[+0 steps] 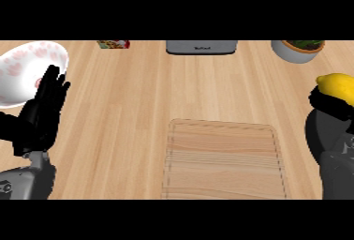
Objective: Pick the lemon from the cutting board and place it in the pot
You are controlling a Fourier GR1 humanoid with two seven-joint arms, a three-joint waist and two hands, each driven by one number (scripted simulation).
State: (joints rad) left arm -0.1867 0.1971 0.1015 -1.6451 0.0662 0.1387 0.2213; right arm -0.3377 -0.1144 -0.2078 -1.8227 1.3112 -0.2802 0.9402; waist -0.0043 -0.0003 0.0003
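A yellow lemon (pixel 337 87) shows at the right edge of the head view, held up by my right hand (pixel 330 106), whose black fingers curl round its underside. The wooden cutting board (pixel 224 160) lies at the lower middle with nothing on it, to the left of the lemon. A black pot is in view at the right edge, beneath my right hand. My left hand (pixel 43 111) rests open at the left edge, fingers straight and pointing up, over the rim of a white bowl.
A white bowl (pixel 26 65) with pink spots sits at the far left. Along the back edge stand a grey appliance (pixel 201 47), a small colourful packet (pixel 113 44) and a grey planter (pixel 297 50) with a plant.
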